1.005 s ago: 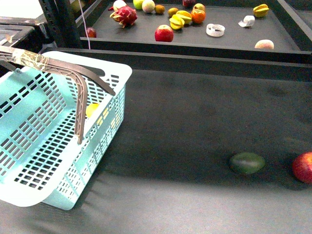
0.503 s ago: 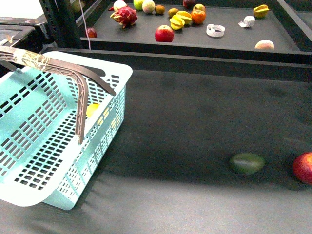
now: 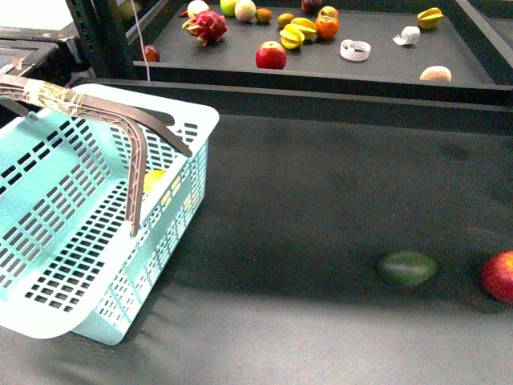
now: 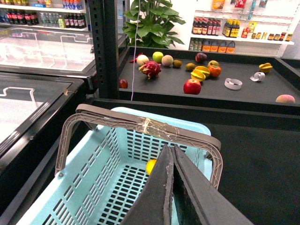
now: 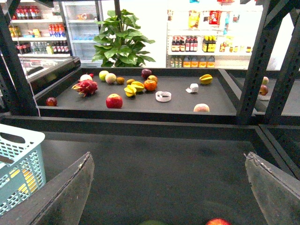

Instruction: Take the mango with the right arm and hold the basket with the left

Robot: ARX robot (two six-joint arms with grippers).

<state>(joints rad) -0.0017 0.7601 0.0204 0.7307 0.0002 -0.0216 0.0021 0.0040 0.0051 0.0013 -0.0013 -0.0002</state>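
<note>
The turquoise basket [image 3: 48, 241] stands at the left of the dark table with both grey-brown handles [image 3: 136, 172] raised, one wrapped in tape. The yellow mango [image 3: 153, 180] lies inside it against the far wall, and also shows in the left wrist view [image 4: 151, 166]. My left gripper [image 4: 171, 149] is shut and empty, still short of the basket. My right gripper [image 5: 168, 157] is open and empty over the table, with the basket's corner [image 5: 21, 150] off to one side. Neither arm shows in the front view.
A dark green fruit [image 3: 407, 269] and a red apple [image 3: 498, 276] lie on the table at the right. A raised tray [image 3: 321, 76] behind holds several fruits, among them a dragon fruit [image 3: 206, 24] and an apple [image 3: 271, 54]. A dark post [image 3: 100, 36] stands at the back left.
The front view has crept by a pixel or two. Nothing was taken hold of or let go.
</note>
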